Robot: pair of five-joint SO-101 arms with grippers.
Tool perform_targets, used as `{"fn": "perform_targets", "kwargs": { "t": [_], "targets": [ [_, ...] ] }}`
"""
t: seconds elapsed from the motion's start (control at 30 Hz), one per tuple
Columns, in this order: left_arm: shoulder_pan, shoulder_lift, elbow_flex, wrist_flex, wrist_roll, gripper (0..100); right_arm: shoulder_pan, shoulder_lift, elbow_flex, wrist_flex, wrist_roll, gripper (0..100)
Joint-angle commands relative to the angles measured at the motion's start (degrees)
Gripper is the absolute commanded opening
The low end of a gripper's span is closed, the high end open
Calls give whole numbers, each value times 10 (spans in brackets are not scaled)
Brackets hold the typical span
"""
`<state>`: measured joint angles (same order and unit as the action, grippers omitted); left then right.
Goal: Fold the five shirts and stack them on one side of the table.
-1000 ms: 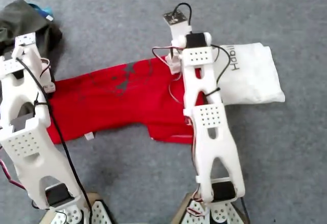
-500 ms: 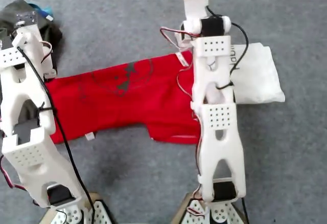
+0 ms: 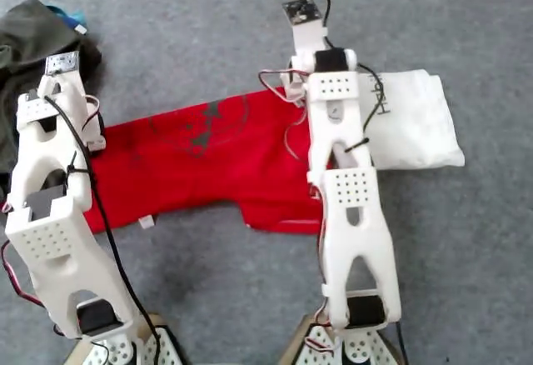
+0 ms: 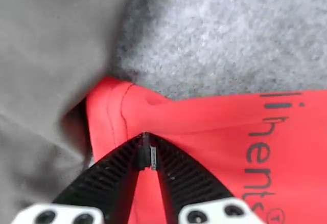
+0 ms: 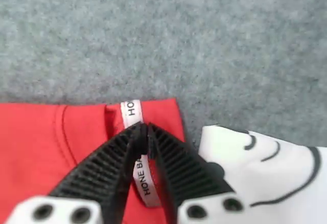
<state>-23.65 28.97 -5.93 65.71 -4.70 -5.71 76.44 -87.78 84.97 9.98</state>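
Grey table [image 3: 466, 240] holds a red shirt [image 3: 191, 165], left fingers [image 4: 112, 166] and right fingers [image 5: 102, 165] shut and empty at its edges.

The grey table [image 3: 183, 23] carries a spread red shirt [image 3: 183, 165], a folded white shirt [image 3: 412, 127] and a dark clothes heap [image 3: 29, 27].

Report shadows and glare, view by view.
High view: even light, only faint shadows on the table, no glare on the white shirt. Left wrist view: a dark shadow where the edge of the red shirt meets the dark shirt. Right wrist view: flat light, no glare.
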Motion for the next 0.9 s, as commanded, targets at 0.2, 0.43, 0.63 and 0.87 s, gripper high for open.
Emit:
{"fn": "perform_targets", "kwargs": {
  "t": [0.2, 0.43, 0.63, 0.87],
  "targets": [
    [0, -96, 19, 12, 3, 28, 9, -58, -80, 150, -1, 15],
    [0, -280, 123, 9, 1, 28, -2, -227, 18, 165, 46, 15],
    [0, -427, 248, 7, -4, 29, -27, -461, 324, 164, 142, 15],
    [1, -473, 400, -93, -80, 29, -54, -703, 691, 161, 293, 15]
  ]
}}
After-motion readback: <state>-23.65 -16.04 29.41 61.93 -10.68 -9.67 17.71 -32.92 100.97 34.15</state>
